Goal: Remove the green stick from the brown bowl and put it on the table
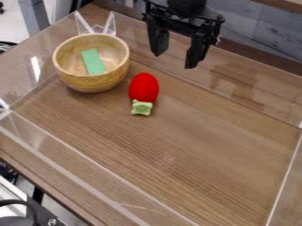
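Currently, the pincer (177, 56) hangs with its 2 fingers apart; left of it in the view, the green stick (92, 61) lies inside the brown bowl (112, 80) on the table (189, 137).

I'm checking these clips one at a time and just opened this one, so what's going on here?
A robot gripper hangs open over the table, holding nothing. The green stick is still to be taken out: it lies inside the brown bowl. Beside the bowl, on the table, are a red rounded object and a small pale-green piece.
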{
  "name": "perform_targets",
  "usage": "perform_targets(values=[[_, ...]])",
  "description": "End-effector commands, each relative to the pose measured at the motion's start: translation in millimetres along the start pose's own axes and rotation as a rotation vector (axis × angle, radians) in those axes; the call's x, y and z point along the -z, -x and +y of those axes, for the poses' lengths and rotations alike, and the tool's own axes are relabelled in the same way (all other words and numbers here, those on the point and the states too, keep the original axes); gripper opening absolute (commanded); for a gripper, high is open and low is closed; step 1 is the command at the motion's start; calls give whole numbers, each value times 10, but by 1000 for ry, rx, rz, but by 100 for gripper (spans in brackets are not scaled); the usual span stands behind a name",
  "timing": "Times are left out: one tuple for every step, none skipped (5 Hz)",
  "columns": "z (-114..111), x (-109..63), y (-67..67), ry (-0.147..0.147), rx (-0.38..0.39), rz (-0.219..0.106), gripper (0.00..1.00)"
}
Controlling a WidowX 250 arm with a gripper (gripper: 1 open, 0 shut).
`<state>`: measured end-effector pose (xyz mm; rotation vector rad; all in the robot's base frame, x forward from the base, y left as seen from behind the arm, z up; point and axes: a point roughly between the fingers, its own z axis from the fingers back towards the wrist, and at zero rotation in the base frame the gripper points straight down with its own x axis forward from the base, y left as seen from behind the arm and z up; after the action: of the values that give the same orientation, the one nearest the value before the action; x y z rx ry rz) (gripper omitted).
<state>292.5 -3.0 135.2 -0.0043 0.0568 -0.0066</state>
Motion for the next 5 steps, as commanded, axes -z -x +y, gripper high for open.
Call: perform_targets(values=[[16, 73, 77, 4, -40, 10, 100], [320, 47, 83, 8, -123, -14, 100], [737, 44, 109, 9, -196, -42, 100], [1099, 101, 148, 12, -258, -69, 100], [1393, 191, 135, 9, -321, -79, 100]])
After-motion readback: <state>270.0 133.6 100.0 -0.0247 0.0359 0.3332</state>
